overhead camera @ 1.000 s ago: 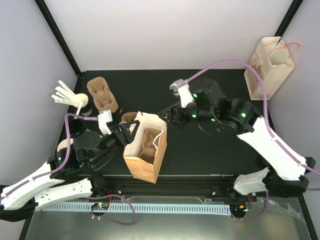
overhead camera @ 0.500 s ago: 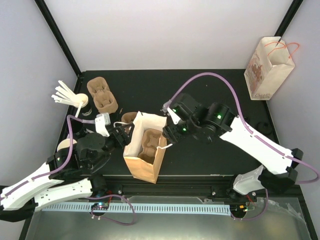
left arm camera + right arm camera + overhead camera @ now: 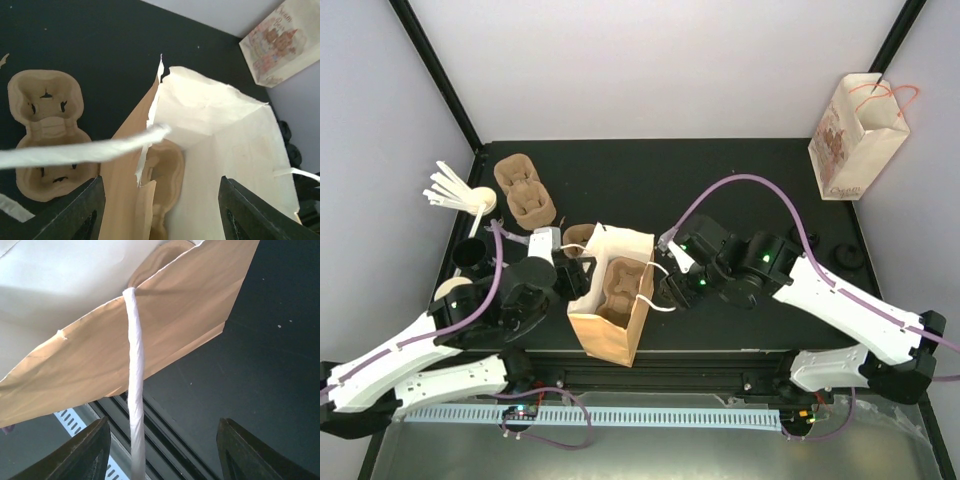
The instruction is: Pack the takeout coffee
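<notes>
From the overhead view I have the tall brown paper bag [image 3: 620,335] standing open near the front middle of the tabletop [image 3: 740,180], with a pulp cup carrier [image 3: 620,282] sitting down inside it. My left hand [image 3: 572,272] is at the bag's left rim. In its wrist view the fingers [image 3: 90,210] stand wide apart with nothing between them, and one white handle [image 3: 90,151] crosses just above them. My right hand [image 3: 667,290] is at the bag's right side, also open. The other white handle [image 3: 135,390] hangs down between its fingers [image 3: 90,450], but neither one touches it. The cream paper cup [image 3: 480,199] sits at the tabletop's left edge, just beside the fan of white stirrers [image 3: 445,186], well apart from the bag and out of both hands. A black round piece [image 3: 470,253] lies just nearer than the cup; I cannot tell whether it is the lid. Two more pulp carriers [image 3: 525,190] lie at the back left. A printed gift bag [image 3: 858,135] leans at the far right corner.
</notes>
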Available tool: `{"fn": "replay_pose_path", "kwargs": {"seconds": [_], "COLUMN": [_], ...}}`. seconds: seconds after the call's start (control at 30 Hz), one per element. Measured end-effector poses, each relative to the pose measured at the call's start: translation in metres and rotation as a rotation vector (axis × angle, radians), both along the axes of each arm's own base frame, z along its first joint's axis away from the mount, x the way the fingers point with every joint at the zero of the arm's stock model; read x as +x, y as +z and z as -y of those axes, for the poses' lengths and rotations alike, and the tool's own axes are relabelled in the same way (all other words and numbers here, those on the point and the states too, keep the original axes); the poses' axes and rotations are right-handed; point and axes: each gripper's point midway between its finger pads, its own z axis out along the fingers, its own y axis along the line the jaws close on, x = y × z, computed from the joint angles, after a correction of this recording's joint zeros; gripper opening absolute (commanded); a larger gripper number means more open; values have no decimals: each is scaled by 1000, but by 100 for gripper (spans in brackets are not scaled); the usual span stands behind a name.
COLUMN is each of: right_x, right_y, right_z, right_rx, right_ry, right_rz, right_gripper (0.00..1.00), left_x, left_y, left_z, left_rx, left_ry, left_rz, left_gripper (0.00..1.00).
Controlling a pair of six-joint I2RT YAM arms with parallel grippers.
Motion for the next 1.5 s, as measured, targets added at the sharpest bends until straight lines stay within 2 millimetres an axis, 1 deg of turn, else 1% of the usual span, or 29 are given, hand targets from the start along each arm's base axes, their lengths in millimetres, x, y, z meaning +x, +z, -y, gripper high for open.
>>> {"fn": "replay_pose_path", "kwargs": {"seconds": [0.23, 0.33, 0.47, 0.63, 0.67, 0.8, 0.83, 0.93, 1.03, 1.1, 1.2, 1.37, 1.5], "right_x": [0, 0, 0, 2, 2, 2, 2, 3, 4, 2, 1, -6, -11], "right_y": [-12, -21, -29, -28, -28, -28, -30, -36, -49, -60, -75, -92, -93], "right_z": [-2, -2, -4, -8, -9, -9, -9, -6, -1, 4, 11, 27, 37], "right_rx": [37, 45, 50, 74, 80, 111, 115, 119, 117, 121, 130, 180, 225], "right_ry": [-15, -20, -27, -31, -31, -34, -36, -50, -78, -95, -124, -162, -171], "right_rz": [4, -1, -9, 0, 2, 16, 17, 24, 26, 23, 22, 35, 54], "right_gripper": [61, 61, 61, 61, 61, 62, 62, 63, 64, 64, 66, 72, 72], "left_x": [2, 4, 7, 9, 10, 12, 13, 17, 22, 23, 25, 31, 30], "left_y": [-18, -26, -28, -30, -32, -38, -39, -37, -25, -13, -3, -1, -5], "left_z": [2, 1, 0, 4, 6, 15, 17, 24, 33, 44, 56, 76, 99], "left_rx": [76, 101, 128, 168, 181, 234, 255, 300, 329, 331, 340, 398, 448], "left_ry": [-30, -41, -60, -109, -122, -175, -195, -240, -295, -357, -435, -544, -638], "left_rz": [-72, -105, -142, -178, -184, -211, -211, -200, -166, -123, -68, 26, 91], "left_gripper": [64, 58, 47, 33, 29, 6, 4, 2, 1, 2, 2, 1, 2]}}
